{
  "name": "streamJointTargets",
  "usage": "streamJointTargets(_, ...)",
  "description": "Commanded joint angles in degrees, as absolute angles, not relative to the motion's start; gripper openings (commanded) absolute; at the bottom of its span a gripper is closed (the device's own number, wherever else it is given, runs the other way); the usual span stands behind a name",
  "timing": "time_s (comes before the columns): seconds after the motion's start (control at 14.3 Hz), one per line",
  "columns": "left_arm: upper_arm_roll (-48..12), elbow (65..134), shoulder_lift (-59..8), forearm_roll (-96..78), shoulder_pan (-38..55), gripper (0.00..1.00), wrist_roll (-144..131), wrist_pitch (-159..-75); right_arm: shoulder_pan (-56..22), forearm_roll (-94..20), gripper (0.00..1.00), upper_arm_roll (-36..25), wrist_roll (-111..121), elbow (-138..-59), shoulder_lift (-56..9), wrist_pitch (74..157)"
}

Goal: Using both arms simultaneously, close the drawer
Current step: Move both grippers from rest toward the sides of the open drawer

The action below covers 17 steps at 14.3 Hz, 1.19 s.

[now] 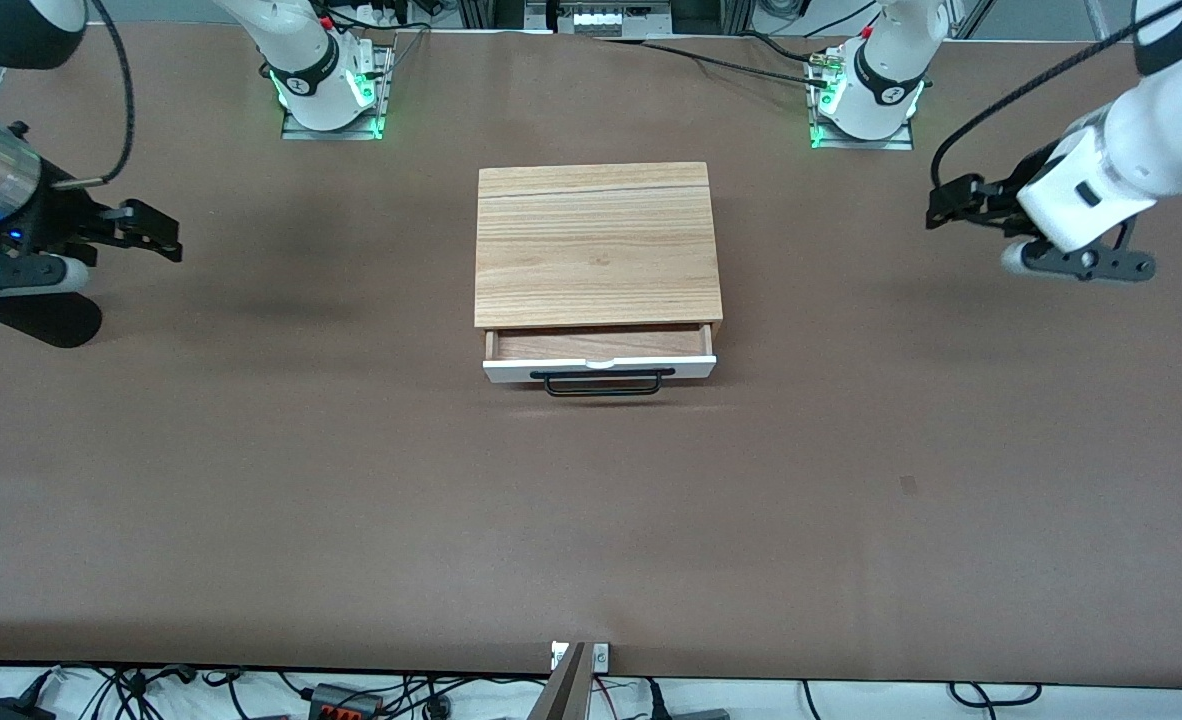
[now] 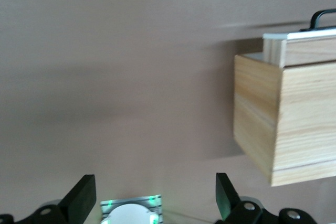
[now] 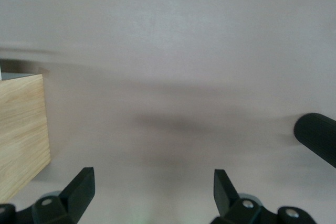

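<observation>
The light-wood cabinet (image 1: 596,245) stands in the middle of the table. Its drawer (image 1: 599,368) is pulled out a little toward the front camera, showing the white front panel, the black bar handle (image 1: 601,384) and a strip of brown inside. My right gripper (image 1: 163,232) hangs open and empty above the table near the right arm's end, well away from the cabinet. My left gripper (image 1: 941,205) hangs open and empty above the table near the left arm's end. The left wrist view shows the cabinet's side (image 2: 283,124), the drawer (image 2: 299,38) and the open gripper (image 2: 154,195). The right wrist view shows a cabinet corner (image 3: 21,129) and the open gripper (image 3: 152,187).
The brown table (image 1: 351,500) is bare around the cabinet. The two arm bases (image 1: 326,85) (image 1: 866,95) with green lights stand at the table's edge farthest from the front camera. A base plate (image 2: 131,211) shows between the left fingers. A black rounded part (image 3: 317,137) shows in the right wrist view.
</observation>
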<state>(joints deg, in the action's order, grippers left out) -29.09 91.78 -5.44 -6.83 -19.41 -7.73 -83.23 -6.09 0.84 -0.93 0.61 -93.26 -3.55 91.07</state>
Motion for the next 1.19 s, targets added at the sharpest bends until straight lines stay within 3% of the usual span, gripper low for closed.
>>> streamJointTargets(0.0, -30.50, 84.03, -14.48, -6.59, -14.17, 1.00, -17.28, -82.09, -7.73, 0.09, 1.00, -1.05, -0.26, -91.93, -6.06, 91.23)
streamJointTargets(0.14, -30.50, 82.97, -18.35, -6.68, -11.70, 1.00, -18.98, -84.36, -10.18, -1.66, 1.00, -1.05, 0.09, -91.67, -8.69, 93.58)
streamJointTargets(0.28, -30.50, 83.14, -20.38, -6.24, -10.29, 1.00, -18.98, -90.41, -12.64, -1.76, 1.00, -1.05, 0.09, -90.97, -11.50, 102.70)
streamJointTargets(0.63, -30.23, 83.06, -24.95, -6.15, -8.53, 1.00, -19.60, -94.83, -19.68, -1.58, 1.00, -1.05, -0.79, -90.88, -18.44, 122.40)
streamJointTargets(0.91, -28.57, 83.85, -26.45, -6.24, -4.84, 1.00, -19.51, -100.02, -20.04, -3.59, 1.00, -1.05, -1.40, -90.18, -20.74, 125.16)
streamJointTargets(1.12, -22.79, 84.20, -26.72, -6.33, 0.86, 1.00, -19.60, -101.86, -20.30, -11.76, 1.00, -1.05, -2.20, -90.09, -21.27, 125.07)
